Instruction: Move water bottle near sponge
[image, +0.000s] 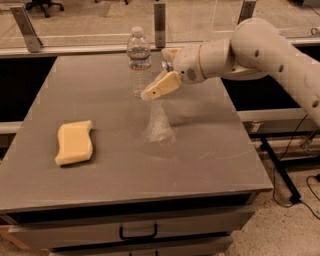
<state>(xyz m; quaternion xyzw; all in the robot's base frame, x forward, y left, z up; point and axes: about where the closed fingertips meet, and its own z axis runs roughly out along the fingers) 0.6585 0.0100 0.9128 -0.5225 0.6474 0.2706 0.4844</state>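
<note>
The water bottle (139, 61) stands upright at the back middle of the grey table (210, 150); it is clear with a white cap and a white label. The sponge (75, 142), a pale yellow wavy block, lies flat at the front left, well apart from the bottle. My gripper (155, 73) reaches in from the right and is open, just right of the bottle at about label height. Its near cream finger (161, 86) points down-left beside the bottle's lower body, and its far finger (170, 52) shows behind. It holds nothing.
A glass railing with metal posts (159, 22) runs along the table's back edge. My white arm (260, 52) spans the back right of the table. A drawer handle (138, 232) is below the front edge. Cables (290, 185) lie on the floor at the right.
</note>
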